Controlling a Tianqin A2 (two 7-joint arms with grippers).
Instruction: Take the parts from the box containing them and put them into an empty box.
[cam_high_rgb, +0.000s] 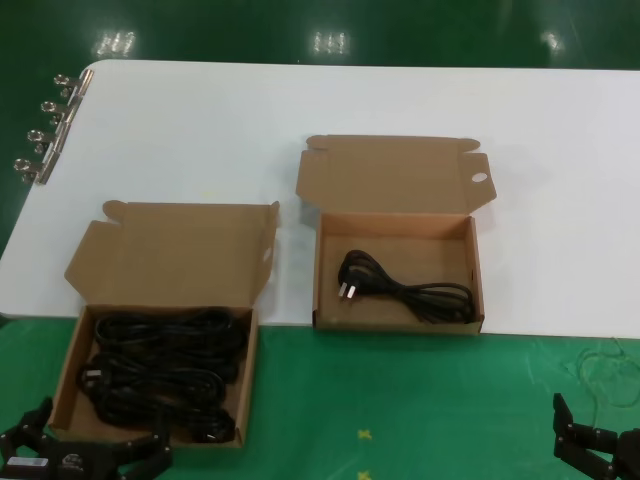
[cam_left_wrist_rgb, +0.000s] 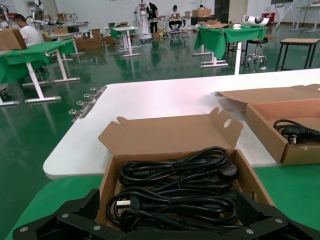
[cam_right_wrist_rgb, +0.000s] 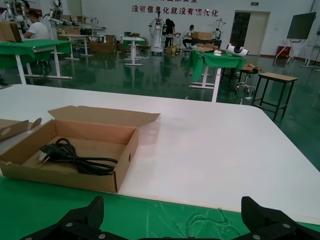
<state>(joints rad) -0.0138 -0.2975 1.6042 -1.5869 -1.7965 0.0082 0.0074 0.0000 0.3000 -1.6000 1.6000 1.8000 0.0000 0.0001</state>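
Note:
The box containing the parts (cam_high_rgb: 64, 385) lies open at the front left on the green mat, its lid (cam_high_rgb: 170, 250) folded back. Several black coiled power cords (cam_high_rgb: 160, 375) fill it; one plug with silver prongs (cam_left_wrist_rgb: 127, 202) shows in the left wrist view. My left gripper (cam_high_rgb: 100, 425) is open and empty at the box's near edge, its fingers either side (cam_left_wrist_rgb: 169, 200). The other box (cam_high_rgb: 318, 275), with a round hole (cam_high_rgb: 479, 177) in its lid, stands open at centre and holds one cord (cam_high_rgb: 405, 290). My right gripper (cam_high_rgb: 600, 445) is open and empty at the front right (cam_right_wrist_rgb: 173, 207).
A white tabletop (cam_high_rgb: 400, 100) lies behind the green mat (cam_high_rgb: 400, 400). Several metal binder clips (cam_high_rgb: 45, 135) stick out along the table's far left edge. A thin tangle of clear string (cam_high_rgb: 605, 370) lies on the mat in front of my right gripper.

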